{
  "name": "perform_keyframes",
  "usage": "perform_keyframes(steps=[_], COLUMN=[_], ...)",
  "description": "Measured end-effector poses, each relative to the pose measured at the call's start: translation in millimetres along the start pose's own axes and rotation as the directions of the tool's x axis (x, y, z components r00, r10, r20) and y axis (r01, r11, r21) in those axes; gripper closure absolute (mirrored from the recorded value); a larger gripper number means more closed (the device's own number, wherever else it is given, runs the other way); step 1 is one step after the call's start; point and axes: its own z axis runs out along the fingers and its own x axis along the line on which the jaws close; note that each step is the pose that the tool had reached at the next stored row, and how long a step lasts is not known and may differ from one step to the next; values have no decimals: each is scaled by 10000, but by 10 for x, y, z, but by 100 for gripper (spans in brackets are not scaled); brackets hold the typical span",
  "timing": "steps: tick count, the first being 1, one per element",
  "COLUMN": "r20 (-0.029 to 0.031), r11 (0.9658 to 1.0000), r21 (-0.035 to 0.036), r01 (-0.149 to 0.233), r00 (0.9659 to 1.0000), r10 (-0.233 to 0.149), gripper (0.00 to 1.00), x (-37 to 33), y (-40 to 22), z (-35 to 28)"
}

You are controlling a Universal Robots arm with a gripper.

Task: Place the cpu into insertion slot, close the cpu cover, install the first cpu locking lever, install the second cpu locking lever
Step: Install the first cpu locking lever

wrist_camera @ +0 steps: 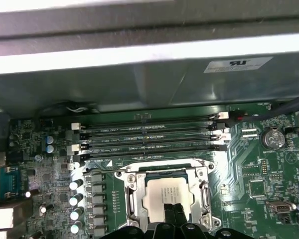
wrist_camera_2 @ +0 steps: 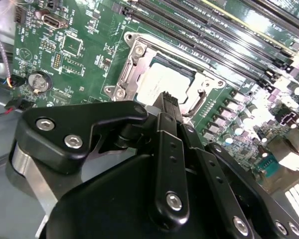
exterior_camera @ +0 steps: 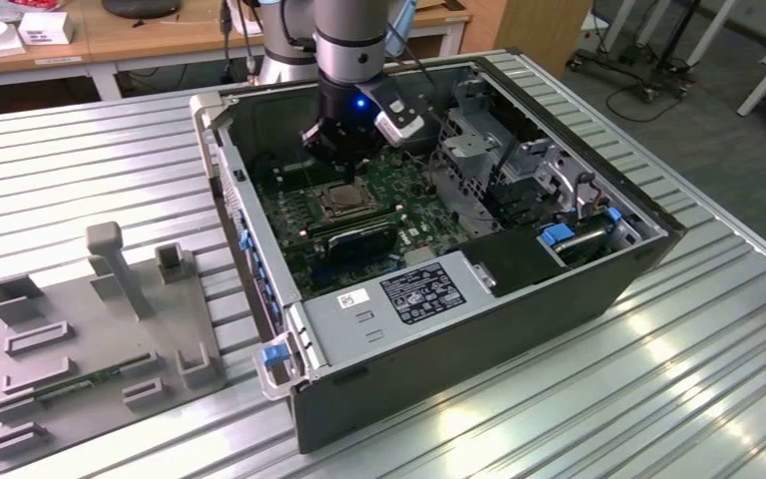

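Note:
The cpu (wrist_camera: 159, 191) lies flat in the insertion slot (exterior_camera: 344, 201) on the green motherboard, its dull silver top facing up. The cpu cover (wrist_camera: 131, 191), a silvery frame, lies down around the cpu (wrist_camera_2: 159, 82), and the chip's top shows through its cut-out. My gripper (wrist_camera: 173, 213) hangs right above the cpu. Its black fingers (wrist_camera_2: 165, 102) are pressed together, shut on nothing. In the exterior view my gripper (exterior_camera: 343, 160) reaches down into the open computer case just above the slot. I cannot make out how the locking levers stand.
Long black memory slots (wrist_camera: 149, 137) run beside the socket. The case walls (exterior_camera: 243, 230) and the metal drive cage (exterior_camera: 517, 170) close in around the board. A grey fixture plate (exterior_camera: 91, 349) with holders lies on the table at the exterior view's left.

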Motion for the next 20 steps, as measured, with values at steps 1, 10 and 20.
perform_keyframes(steps=[1, 10, 20], r20=[0, 0, 5], r11=[10000, 10000, 10000], r21=[1, 0, 0], r01=[1, 1, 1], r00=[10000, 10000, 10000], r10=[-1, -1, -1], gripper=[89, 89, 89], x=[-1, -2, 150], y=[1, 2, -11], z=[-15, -29, -37])
